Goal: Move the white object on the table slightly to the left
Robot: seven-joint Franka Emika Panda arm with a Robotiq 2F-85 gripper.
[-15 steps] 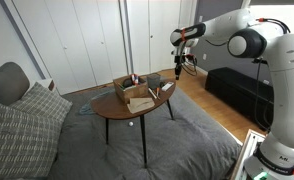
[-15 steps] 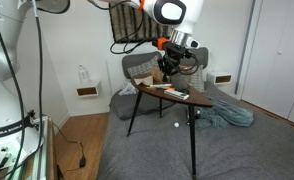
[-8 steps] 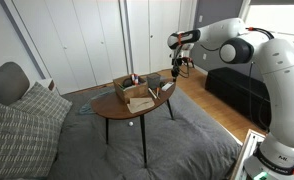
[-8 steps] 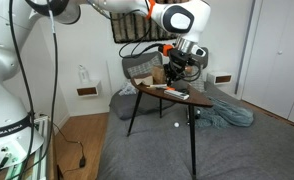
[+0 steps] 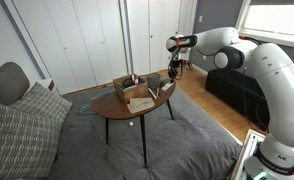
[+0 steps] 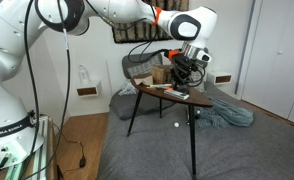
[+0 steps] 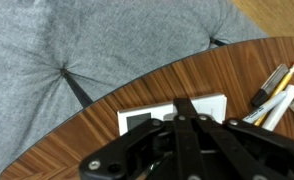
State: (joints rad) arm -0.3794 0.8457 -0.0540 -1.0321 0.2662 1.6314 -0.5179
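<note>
White panelled wardrobe doors (image 5: pixel 77 40) and a grey bed cover surround the small oval reddish-brown wooden worktop (image 5: pixel 115 110) on thin dark splayed legs.

Finding 1: The gripper (image 5: pixel 173 68) hangs above one end of the worktop, apart from its surface in both exterior views (image 6: pixel 184 72). This is judged to be an approach position over the task item.

Finding 2: The flat white rectangular object (image 7: pixel 209 104), with a dark square marking, lies directly below the gripper near the worktop edge. Lying flat and unobstructed on that side, it should slide sideways readily. The move has not yet begun.

Finding 3: A cluster of pens and pencils (image 7: pixel 272 88) lies beside the gripper in the wrist view, near the white object. An open brown box (image 5: pixel 127 88) sits further along the worktop.

Limitations: The black gripper body (image 7: pixel 187 125) fills the lower wrist view and covers part of the white object. The gripper is clenched. Nothing appears to be held. In the exterior views the white object is too small to identify with confidence.
</note>
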